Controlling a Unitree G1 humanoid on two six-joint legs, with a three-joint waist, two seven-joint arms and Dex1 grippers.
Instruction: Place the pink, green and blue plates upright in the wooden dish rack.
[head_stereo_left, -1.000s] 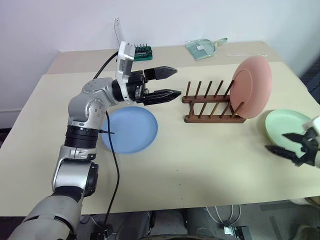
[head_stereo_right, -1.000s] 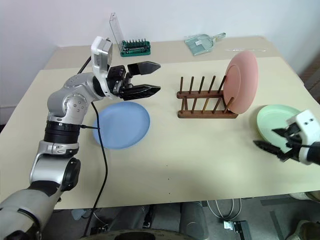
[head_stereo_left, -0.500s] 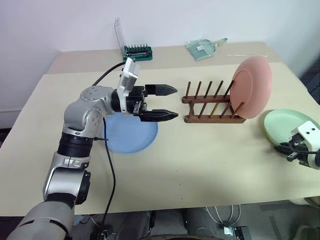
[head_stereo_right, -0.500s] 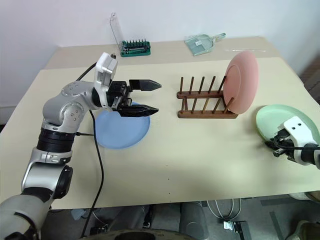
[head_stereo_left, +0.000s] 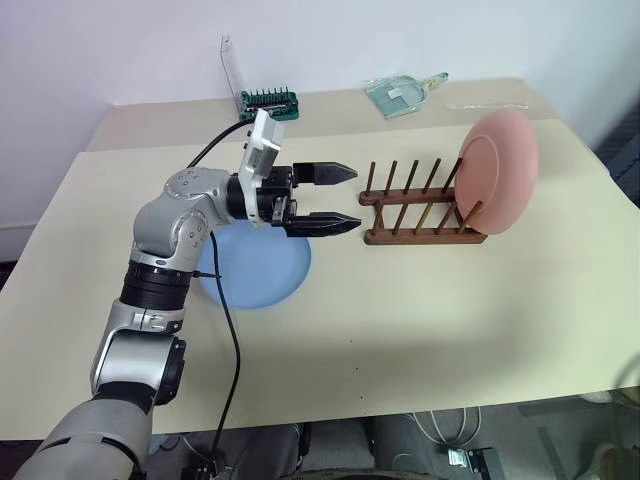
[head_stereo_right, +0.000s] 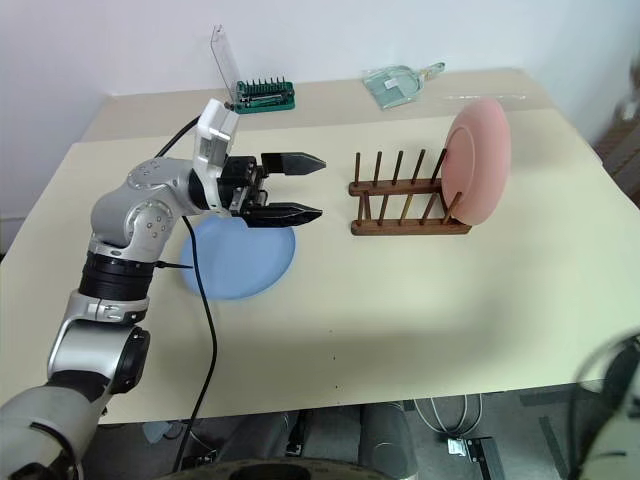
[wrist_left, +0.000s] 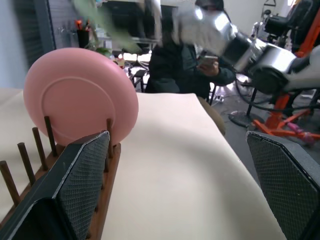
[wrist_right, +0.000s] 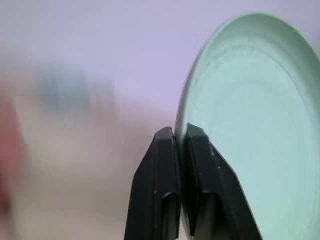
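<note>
The pink plate (head_stereo_left: 502, 172) is stood upright on edge in the end slot of the wooden rack (head_stereo_left: 420, 208), its face turned along the rails toward the remaining pegs, and wide bare worktop (head_stereo_left: 450, 310) is left in front of the rack. The blue plate (head_stereo_left: 262, 268) is laid flat beside the rack, under the left pincer (head_stereo_left: 340, 198), which is held level and spread, aimed along the rack's long axis. The green plate (wrist_right: 255, 120) is pinched at its rim by the pressed-together right pincer (wrist_right: 181, 150) and held on edge.
</note>
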